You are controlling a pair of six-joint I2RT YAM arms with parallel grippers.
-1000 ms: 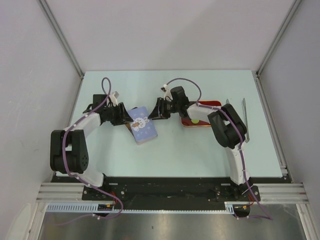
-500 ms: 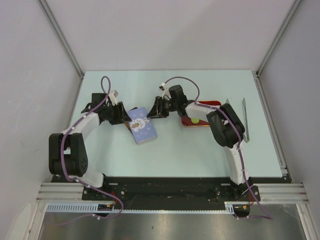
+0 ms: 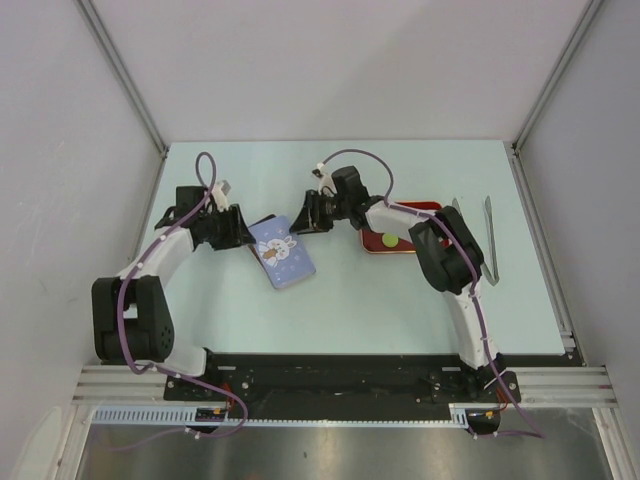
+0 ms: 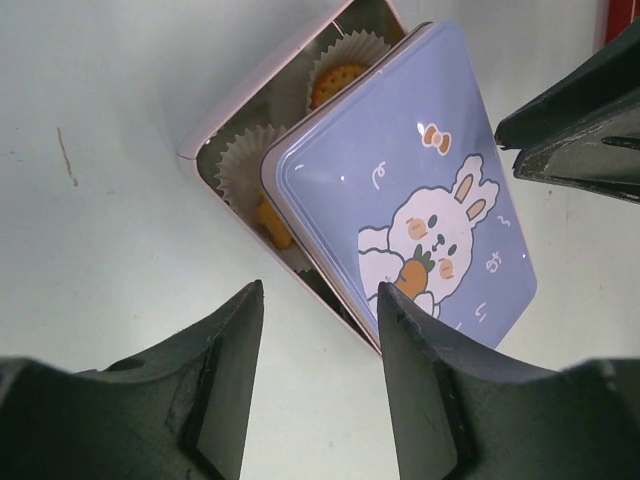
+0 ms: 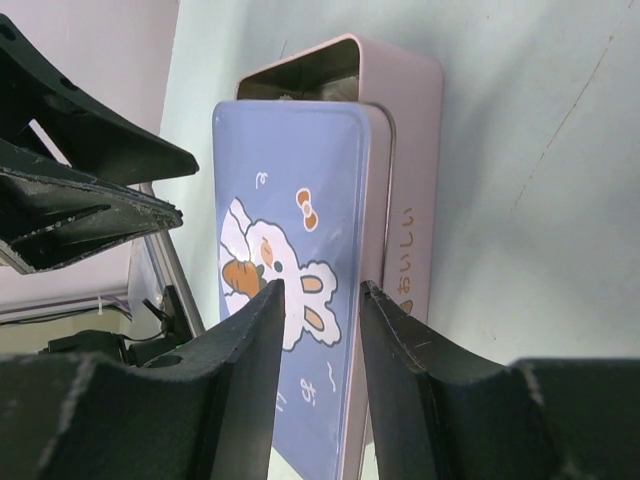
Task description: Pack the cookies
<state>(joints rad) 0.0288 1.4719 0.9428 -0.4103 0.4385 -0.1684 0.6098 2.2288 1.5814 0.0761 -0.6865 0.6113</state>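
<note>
Table (image 3: pixel 350 300): pale green surface; all items are set on it, with the two arms reaching in from the near edge.
Tray (image 3: pixel 425 208): red, placed right of centre, largely hidden under the right arm.
Tin (image 5: pixel 415 150): pink, rectangular, laid flat left of centre, between the two grippers and apart from the tray.
Lid (image 4: pixel 400 180): blue, printed with a rabbit and carrot; rested askew on the tin, so that one end and a strip along one side are left uncovered.
Tongs (image 3: pixel 491 235): metal, laid near the right edge of the table, well apart from the tin.
Left gripper (image 4: pixel 318 300): held over the left side of the tin; fingers are spread apart and nothing is gripped.
Right gripper (image 5: pixel 320 290): held at the far right side of the tin, facing the left gripper; fingers are parted and nothing is gripped, the lid being seen through the gap.
Paper cups (image 4: pixel 240 165): white and pleated, seated inside the tin at the uncovered end.
Cookies (image 4: pixel 335 82): orange pieces are seen in the paper cups inside the tin, one partly hidden under the lid edge; a small green round one (image 3: pixel 387 241) is seen on the tray.
</note>
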